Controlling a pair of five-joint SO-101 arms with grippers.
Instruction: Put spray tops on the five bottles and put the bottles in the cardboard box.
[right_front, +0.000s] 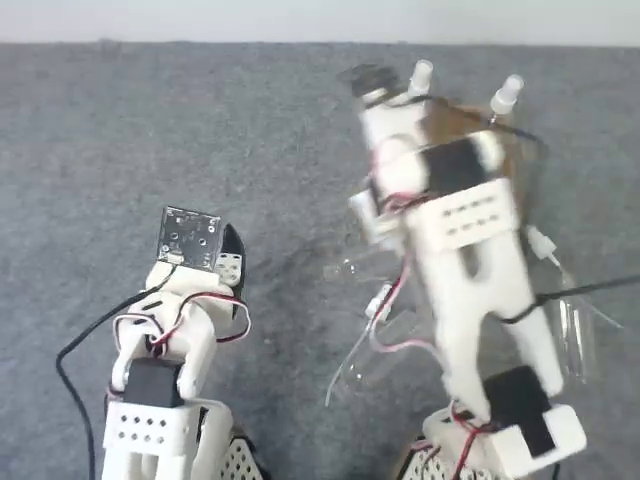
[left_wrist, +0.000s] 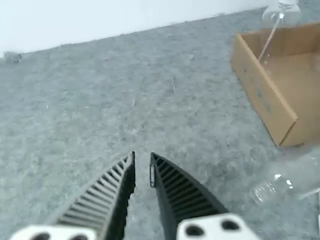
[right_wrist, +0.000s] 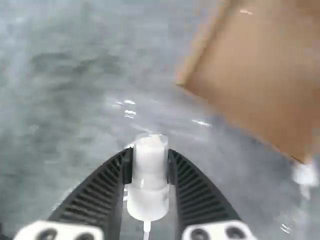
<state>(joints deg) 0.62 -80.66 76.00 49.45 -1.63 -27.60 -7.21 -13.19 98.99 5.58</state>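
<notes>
Apparently spray top (right_wrist: 147, 175) in right pincer (right_wrist: 149, 152)

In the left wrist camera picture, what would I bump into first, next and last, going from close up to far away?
left tool → clear bottle lying on its side → cardboard box

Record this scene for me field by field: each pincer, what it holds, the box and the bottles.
left pincer: slightly open, empty, above the grey mat
right pincer: shut on a white spray top, near a corner of the box
cardboard box: open, on the mat
topped bottles: two, upright at the box
loose bottle: clear, lying on the mat beside the box
</notes>
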